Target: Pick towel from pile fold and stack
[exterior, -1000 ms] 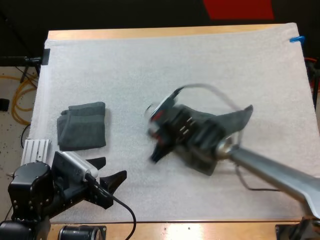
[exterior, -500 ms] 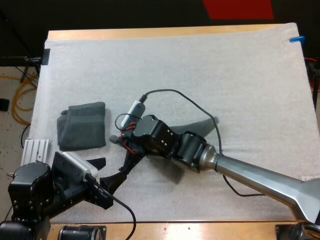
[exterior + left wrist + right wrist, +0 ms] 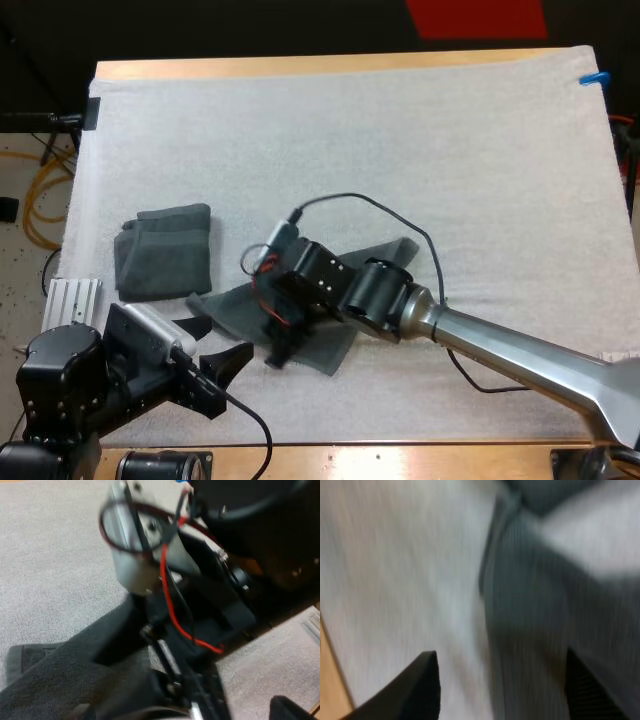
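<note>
A loose dark grey-green towel (image 3: 228,303) lies doubled over on the white mat (image 3: 400,140), partly under my right arm. My right gripper (image 3: 283,350) hangs low over its near part; in the right wrist view the right gripper (image 3: 505,690) is open, its fingers apart above the towel (image 3: 535,620). A folded towel (image 3: 165,250) rests at the mat's left. My left gripper (image 3: 228,338) stands open just in front of the loose towel's left corner, holding nothing. The left wrist view looks at the towel (image 3: 55,685) and my right arm's wrist (image 3: 200,605) close up.
A ridged silver block (image 3: 72,300) sits off the mat's left edge beside my left arm. The wooden table edge (image 3: 400,455) runs along the front. The far half of the mat is bare.
My right arm swung left and down with the towel, then its fingers opened; the towel now lies doubled over on the mat. My left arm has not moved.
</note>
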